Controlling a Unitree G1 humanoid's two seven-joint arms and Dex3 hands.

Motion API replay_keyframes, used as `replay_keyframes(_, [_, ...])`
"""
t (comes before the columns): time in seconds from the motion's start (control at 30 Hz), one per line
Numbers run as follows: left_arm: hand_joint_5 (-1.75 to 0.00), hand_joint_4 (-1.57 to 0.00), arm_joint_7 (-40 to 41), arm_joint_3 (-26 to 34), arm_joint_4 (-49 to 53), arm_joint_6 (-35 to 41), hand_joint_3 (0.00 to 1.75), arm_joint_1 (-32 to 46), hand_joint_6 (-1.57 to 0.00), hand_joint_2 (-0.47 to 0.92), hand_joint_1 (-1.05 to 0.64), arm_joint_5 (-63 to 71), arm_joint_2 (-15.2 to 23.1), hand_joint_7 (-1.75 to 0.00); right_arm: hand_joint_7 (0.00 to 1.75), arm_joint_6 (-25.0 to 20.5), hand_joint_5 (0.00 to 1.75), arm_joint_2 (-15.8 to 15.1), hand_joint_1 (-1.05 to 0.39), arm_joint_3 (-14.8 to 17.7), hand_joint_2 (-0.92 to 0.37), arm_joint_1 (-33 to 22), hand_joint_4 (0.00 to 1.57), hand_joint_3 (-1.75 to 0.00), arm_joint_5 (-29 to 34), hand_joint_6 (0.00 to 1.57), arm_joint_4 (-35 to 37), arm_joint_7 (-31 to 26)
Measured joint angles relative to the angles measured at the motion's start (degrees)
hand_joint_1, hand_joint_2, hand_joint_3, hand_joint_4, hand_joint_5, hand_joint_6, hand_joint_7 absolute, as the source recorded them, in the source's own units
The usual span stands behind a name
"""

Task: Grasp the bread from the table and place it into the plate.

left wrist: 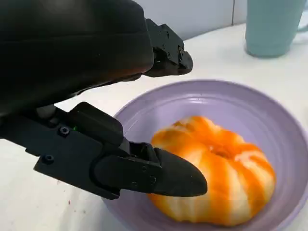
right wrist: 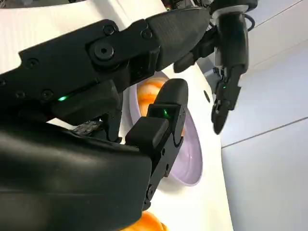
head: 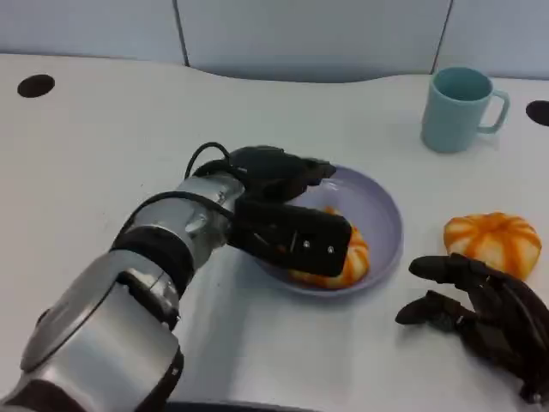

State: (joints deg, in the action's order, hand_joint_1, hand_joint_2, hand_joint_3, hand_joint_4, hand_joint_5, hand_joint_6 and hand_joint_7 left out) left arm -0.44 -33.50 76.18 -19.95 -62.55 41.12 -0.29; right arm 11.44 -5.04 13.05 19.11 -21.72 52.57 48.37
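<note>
Left hand [head: 287, 219] over the left rim of the plate [head: 382, 215], fingers apart around but, in the left wrist view, not gripping the bread [head: 343, 262] that lies inside it: judged release step, placement looks done, next move calls for lifting straight clear without dragging the bread. Right hand [head: 480, 313] hovers above the counter [head: 103, 154], fingers apart, holding nothing. Count: two breads, the second bread [head: 493, 240] just beyond the right hand; one plate; one cup [head: 459, 107].
</note>
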Motion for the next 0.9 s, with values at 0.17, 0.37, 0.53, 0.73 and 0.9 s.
replay_keyframes(0.17, [-0.39, 0.0, -1.0, 3.6, -0.3, -2.4, 0.28, 0.0, -0.18, 0.92, -0.92, -3.9, 1.1, -0.05, 0.46, -0.6, 1.04, -0.1, -0.41, 0.0, -0.92, 0.0, 0.7, -0.04, 0.1, 0.86, -0.3, -0.1])
replay_keyframes(0.37, [-0.47, 0.0, -1.1, 6.1, -0.8, -6.1, 0.29, 0.7, -0.19, 0.92, -0.9, -6.0, 3.1, -0.07, 0.46, -0.3, 1.04, -0.2, -0.39, 0.1, -0.92, 0.0, 0.68, -0.06, 0.1, 0.85, 0.0, 0.0])
replay_keyframes(0.53, [-0.48, 0.0, -0.8, 7.4, -1.1, -8.4, 0.33, 1.4, -0.19, 0.92, -0.89, -7.1, 4.5, -0.08, 0.48, -0.4, 1.04, -0.4, -0.4, 0.1, -0.92, 0.0, 0.69, -0.06, 0.3, 0.85, -0.2, -0.3])
replay_keyframes(0.73, [-0.62, 0.0, 1.1, 9.9, -2.1, -13.1, 0.35, 3.7, -0.23, 0.92, -0.84, -9.0, 6.6, -0.11, 0.49, -0.2, 1.05, -0.4, -0.4, 0.0, -0.92, 0.0, 0.69, -0.05, 1.0, 0.85, -0.3, -0.6])
replay_keyframes(0.9, [-0.75, -0.04, 1.5, 13.9, -2.6, -17.3, 0.32, 6.5, -0.29, 0.92, -0.77, -13.2, 8.1, -0.13, 0.5, 0.4, 1.04, -0.4, -0.41, 0.1, -0.92, 0.1, 0.69, -0.04, 1.1, 0.84, 0.1, -0.8])
